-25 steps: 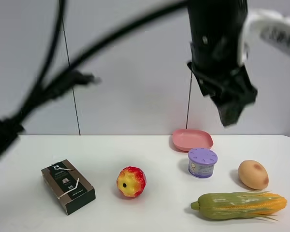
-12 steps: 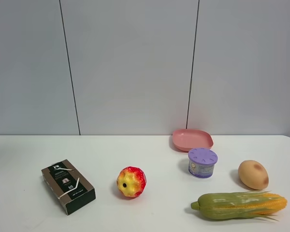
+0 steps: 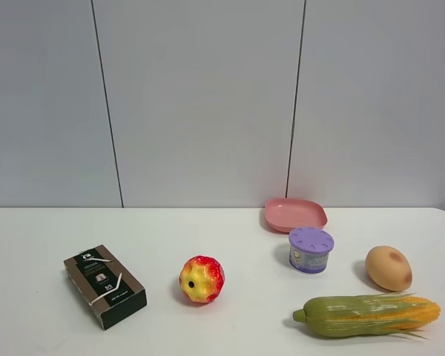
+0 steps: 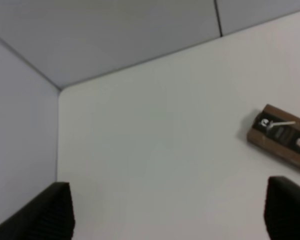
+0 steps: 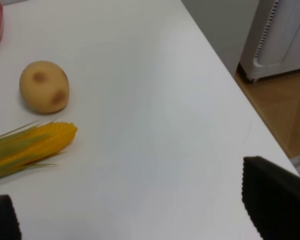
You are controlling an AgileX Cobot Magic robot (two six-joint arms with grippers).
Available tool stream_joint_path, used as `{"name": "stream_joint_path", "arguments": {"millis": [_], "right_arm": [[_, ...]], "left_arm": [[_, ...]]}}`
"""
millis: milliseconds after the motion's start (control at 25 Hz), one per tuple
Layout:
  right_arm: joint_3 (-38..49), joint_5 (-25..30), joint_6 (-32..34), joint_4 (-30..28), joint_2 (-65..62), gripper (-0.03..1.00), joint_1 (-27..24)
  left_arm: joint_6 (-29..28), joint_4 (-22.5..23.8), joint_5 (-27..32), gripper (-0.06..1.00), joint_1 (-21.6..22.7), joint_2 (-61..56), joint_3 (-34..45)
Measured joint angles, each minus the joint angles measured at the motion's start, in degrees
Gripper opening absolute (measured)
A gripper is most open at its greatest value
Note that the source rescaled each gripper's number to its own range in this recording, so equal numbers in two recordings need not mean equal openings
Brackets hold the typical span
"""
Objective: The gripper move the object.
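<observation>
The toy corn cob (image 3: 367, 314) lies flat at the front right of the white table, green husk end to the left, yellow-orange kernel end to the right. Its yellow end also shows in the right wrist view (image 5: 30, 147). No gripper shows in the exterior high view. In the right wrist view my right gripper (image 5: 140, 210) is open and empty, raised above the table's right part, off to the side of the cob's yellow end. In the left wrist view my left gripper (image 4: 167, 210) is open and empty above the table's left part.
On the table (image 3: 230, 326) stand a tan potato (image 3: 389, 268), a purple-lidded can (image 3: 310, 250), a pink plate (image 3: 295, 213), a red-yellow fruit (image 3: 202, 279) and a dark box (image 3: 104, 285). The table's right edge (image 5: 225, 80) drops to a wooden floor.
A dark arm and its cables filled the top of the exterior high view one second ago and have left the frame. The objects on the table have not moved.
</observation>
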Motion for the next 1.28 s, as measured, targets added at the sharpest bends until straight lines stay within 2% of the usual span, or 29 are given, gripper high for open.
{"name": "stream_joint_path", "arguments": {"millis": [240, 480, 520, 640, 880, 1120, 1280], "right_arm": [[0.0, 0.0, 0.0, 0.0, 0.0, 1.00, 0.0], [0.0, 0.0, 0.0, 0.0, 0.0, 1.00, 0.0], [0.0, 0.0, 0.0, 0.0, 0.0, 1.00, 0.0], [0.0, 0.0, 0.0, 0.0, 0.0, 1.00, 0.0], [0.0, 0.0, 0.0, 0.0, 0.0, 1.00, 0.0], [0.0, 0.0, 0.0, 0.0, 0.0, 1.00, 0.0], [0.0, 0.0, 0.0, 0.0, 0.0, 1.00, 0.0]], "left_arm": [[-4.9, -6.5, 0.1, 0.87, 4.1, -17.7, 16.3], [-6.1, -8.4, 0.2, 0.87, 7.9, -33.2, 30.3], [-6.1, -8.4, 0.2, 0.87, 7.9, -33.2, 30.3], [-6.1, -11.0, 0.2, 0.87, 8.7, -41.6, 37.3], [-6.2, -12.1, -1.5, 0.87, 8.7, -44.7, 39.1], [-5.5, -12.5, -8.1, 0.87, 8.7, -44.8, 41.6], [-5.5, -12.5, -9.0, 0.79, 8.7, -44.8, 41.8]]}}
